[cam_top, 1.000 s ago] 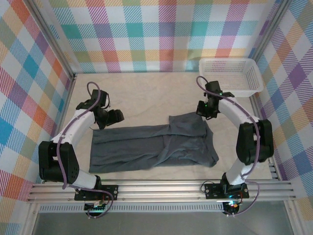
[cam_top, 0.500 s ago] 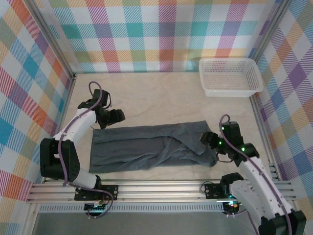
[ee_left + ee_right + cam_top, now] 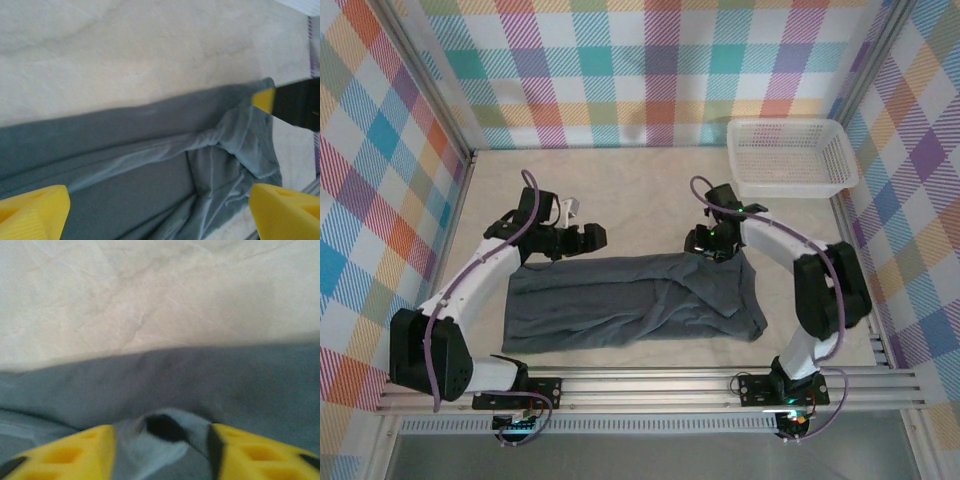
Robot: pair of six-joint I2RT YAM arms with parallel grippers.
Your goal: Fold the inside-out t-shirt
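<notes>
- The inside-out t-shirt lies spread flat across the near half of the bench, running left to right, creased and bunched toward its right end.
- The left end effector sits at the shirt's far edge, left of centre, its fingers wide apart above the cloth.
- The right end effector is at the far edge near the right end, its fingers half open over a raised fold of grey cloth.
- The white mesh basket stands in the far right corner, well apart from the shirt.

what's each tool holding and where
the right tool is closing at the shirt's far edge, not yet pinching it; the left tool is open, holding nothing
</notes>
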